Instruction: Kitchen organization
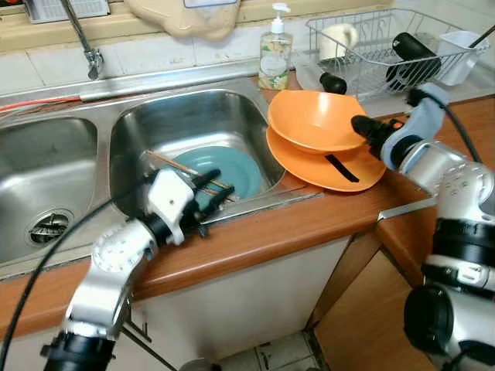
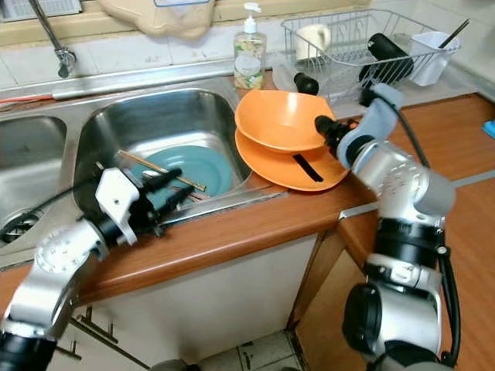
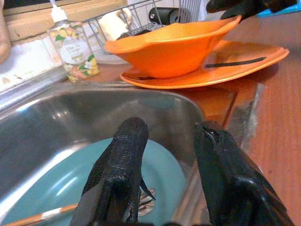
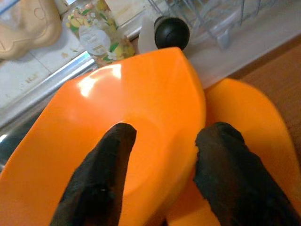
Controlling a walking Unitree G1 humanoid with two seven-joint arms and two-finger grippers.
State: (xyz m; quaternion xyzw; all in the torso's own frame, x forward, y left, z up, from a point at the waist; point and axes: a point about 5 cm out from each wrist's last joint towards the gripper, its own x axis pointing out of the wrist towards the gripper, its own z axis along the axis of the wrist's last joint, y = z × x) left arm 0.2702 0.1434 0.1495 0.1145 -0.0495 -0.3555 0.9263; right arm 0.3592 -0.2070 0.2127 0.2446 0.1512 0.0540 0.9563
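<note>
Beside the sink, at the table's back edge, my right claw is open around the bowl's rim atop the plate, while my left claw hangs spread over the teal dish.

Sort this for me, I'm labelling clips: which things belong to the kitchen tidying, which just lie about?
In the job:
orange bowl, at the right claw
orange plate
teal plate
chopsticks
left claw, over the sink

Lying about:
soap bottle
dish rack
tap
</note>
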